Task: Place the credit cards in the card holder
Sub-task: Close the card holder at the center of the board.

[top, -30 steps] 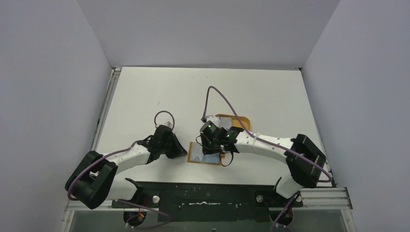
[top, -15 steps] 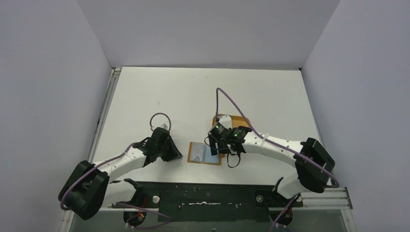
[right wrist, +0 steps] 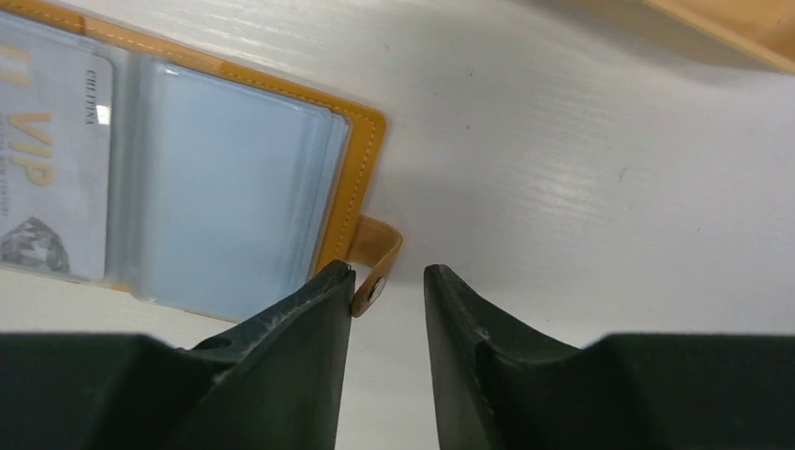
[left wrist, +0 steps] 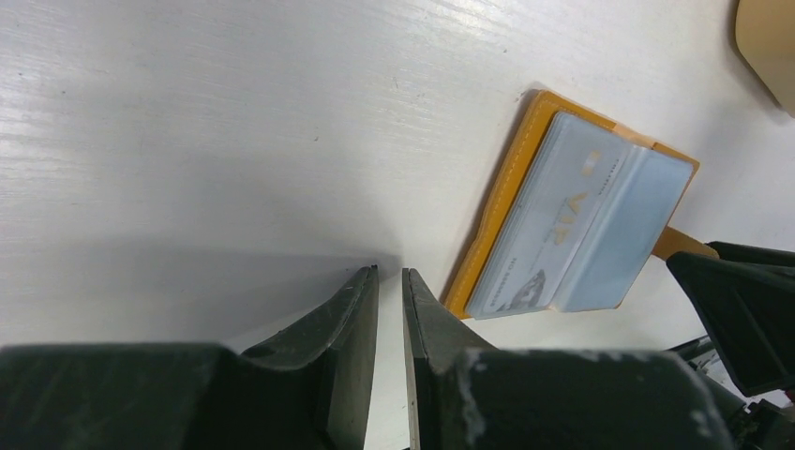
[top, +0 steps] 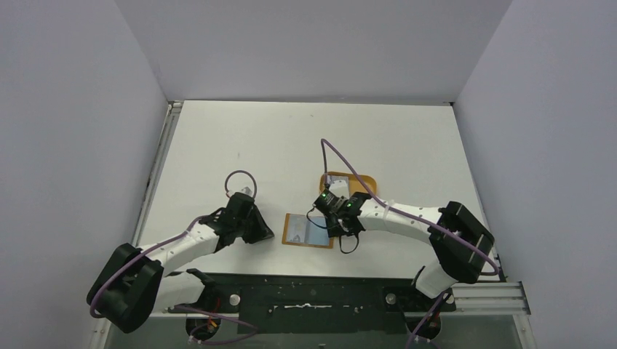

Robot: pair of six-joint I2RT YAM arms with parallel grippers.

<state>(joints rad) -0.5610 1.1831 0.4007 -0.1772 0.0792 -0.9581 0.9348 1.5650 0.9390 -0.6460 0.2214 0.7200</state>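
The tan-orange card holder (top: 309,231) lies open and flat on the table between my grippers. A silvery VIP card (left wrist: 562,216) sits in its left clear pocket, and the bluish right-hand pockets are empty. In the right wrist view the holder's orange edge (right wrist: 356,178), the VIP card (right wrist: 56,178) and the empty bluish pockets show. My left gripper (top: 268,234) rests shut and empty on the table just left of the holder (left wrist: 497,206). My right gripper (right wrist: 389,272) is slightly open at the holder's right edge, its left finger beside the snap tab (right wrist: 378,258), not gripping it.
The larger orange oval tray (top: 364,182) stands just behind the right gripper and shows at the top right of both wrist views (left wrist: 769,37) (right wrist: 731,28). Purple cables loop above both wrists. A metal rail runs along the table's left edge (top: 156,174).
My right gripper has drawn back from over the holder to its right edge, by the snap tab. The left arm shifted slightly. The holder stays in place.
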